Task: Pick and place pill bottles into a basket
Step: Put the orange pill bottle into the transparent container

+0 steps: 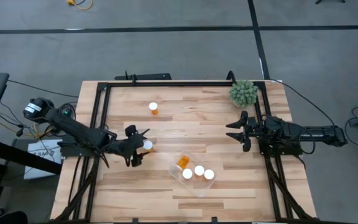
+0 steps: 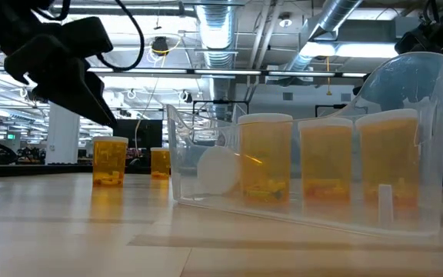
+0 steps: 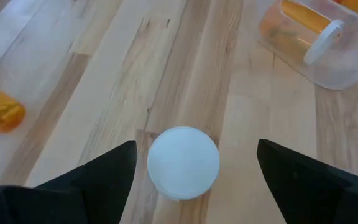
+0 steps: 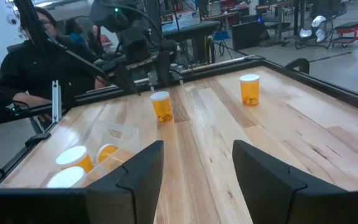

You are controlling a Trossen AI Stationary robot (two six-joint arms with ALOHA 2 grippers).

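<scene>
One pill bottle (image 1: 146, 145), orange with a white cap, stands upright on the table left of centre. My left gripper (image 1: 137, 147) hovers over it, open and pointing down. In the left wrist view its two fingers stand on either side of the cap (image 3: 183, 163) without touching it. A second bottle (image 1: 153, 107) stands farther back. The clear basket (image 1: 194, 182) near the front centre holds several bottles, three upright and one lying on its side (image 1: 183, 162). My right gripper (image 1: 234, 130) is open and empty at the table's right side.
A green spiky plant ball (image 1: 243, 93) sits at the far right corner. A black metal frame (image 1: 179, 83) runs around the table's edges. The low view shows the basket (image 2: 306, 169) close up. People sit beyond the table's left side (image 4: 30, 56).
</scene>
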